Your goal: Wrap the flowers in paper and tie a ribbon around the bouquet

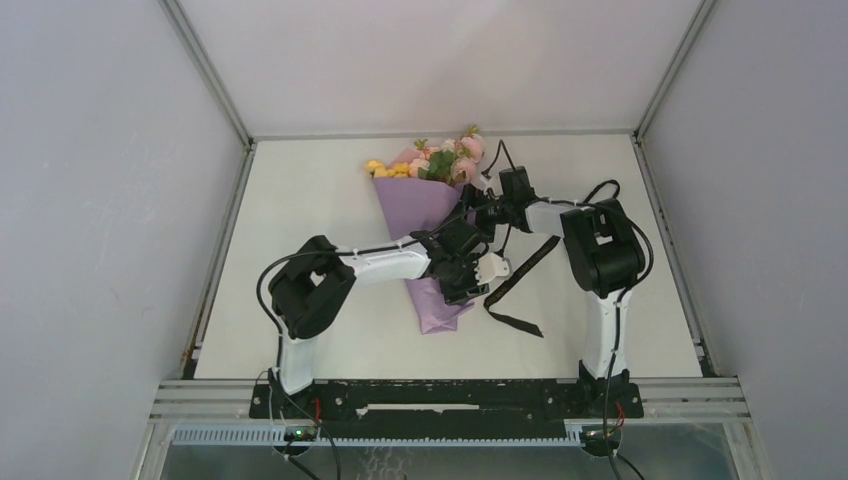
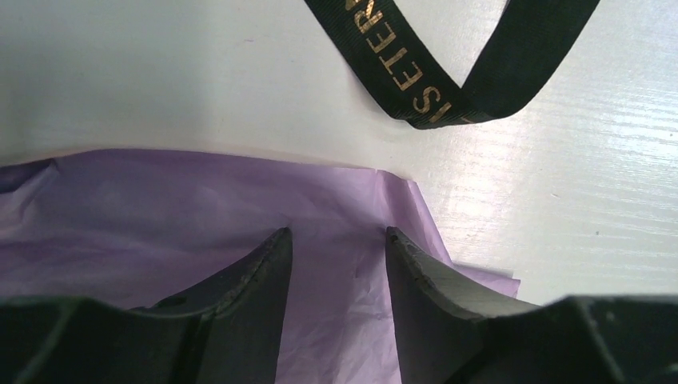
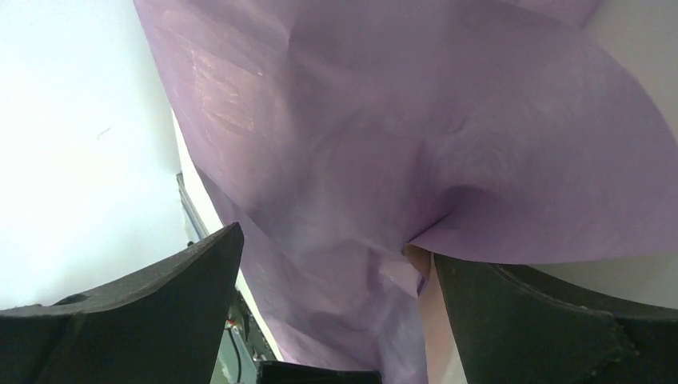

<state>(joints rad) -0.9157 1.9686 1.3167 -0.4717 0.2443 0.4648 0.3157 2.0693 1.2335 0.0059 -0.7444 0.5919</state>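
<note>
The bouquet lies on the table, its flowers [image 1: 440,160] pointing to the far edge. The lilac paper [image 1: 425,215] forms a cone round the stems. My left gripper [image 1: 468,275] sits over the cone's narrow lower end. In the left wrist view its fingers stand half apart, and the paper [image 2: 160,208] fills the gap of the left gripper [image 2: 337,234]. My right gripper [image 1: 487,208] is at the cone's right side. It stands wide open [image 3: 336,244] around a fold of paper [image 3: 384,120]. The black ribbon [image 1: 520,280] [image 2: 416,80] lies loose on the table right of the cone.
The white table [image 1: 300,250] is walled by grey panels on the left, right and back. Black cables arch over both arms. The arms' black base rail [image 1: 440,395] runs along the near edge.
</note>
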